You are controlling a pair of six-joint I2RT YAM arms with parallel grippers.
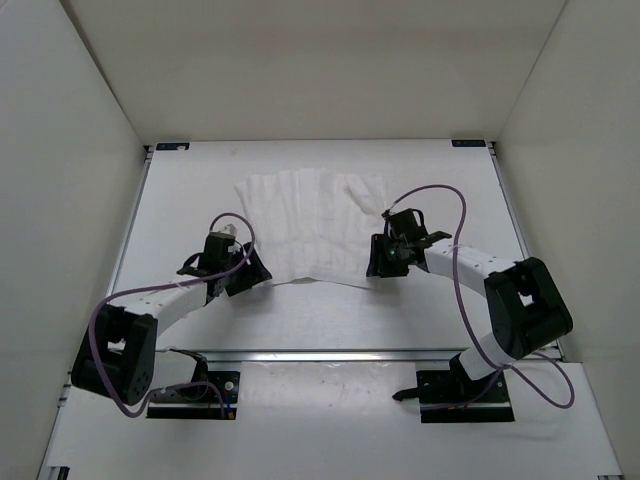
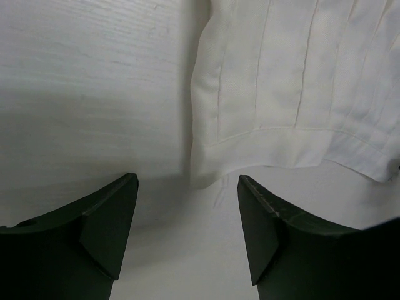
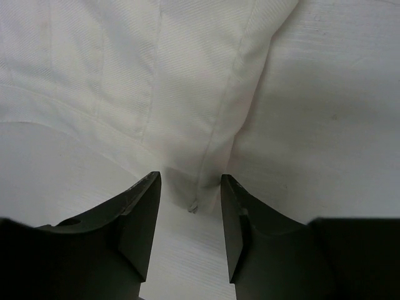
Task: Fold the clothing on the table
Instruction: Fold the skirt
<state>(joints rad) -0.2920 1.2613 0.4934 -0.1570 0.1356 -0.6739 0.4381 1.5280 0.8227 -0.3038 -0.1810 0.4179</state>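
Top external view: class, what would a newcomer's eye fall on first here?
The white pleated clothing lies spread flat on the table. The left tool sits at its near left corner, the right tool at its near right corner, both with jaws apart.

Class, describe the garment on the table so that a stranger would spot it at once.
Start at the big white table between plain walls. On its middle lies the clothing, near corners by the left pincer and right pincer. Only it is soft fabric with parallel pleat lines.
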